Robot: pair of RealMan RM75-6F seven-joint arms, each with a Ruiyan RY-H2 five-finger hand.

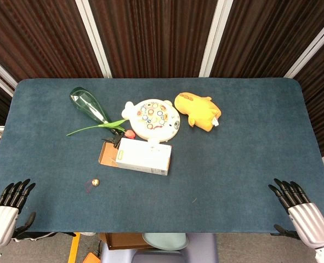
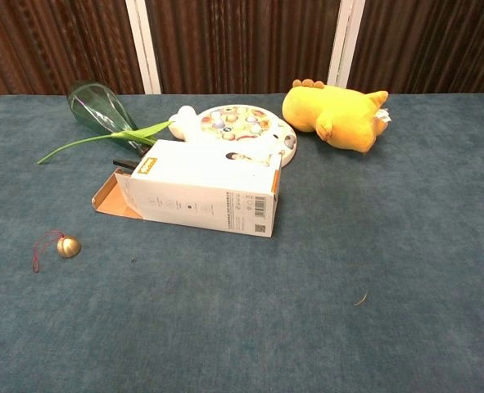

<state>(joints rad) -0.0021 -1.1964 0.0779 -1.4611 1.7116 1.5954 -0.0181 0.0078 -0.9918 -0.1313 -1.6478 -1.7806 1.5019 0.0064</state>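
My left hand hangs at the table's near left corner, fingers straight and apart, holding nothing. My right hand is at the near right corner, also spread and empty. Neither hand shows in the chest view. Nearest my left hand lies a small gold bell with a red loop. A white box with an open orange flap lies mid-table. Behind it are a round white fish-shaped toy, a yellow plush, and a green glass vase on its side.
A green leaf and a red bloom lie between vase and box. The blue cloth table spans both views. A tiny scrap lies near the front right. Dark wall panels stand behind.
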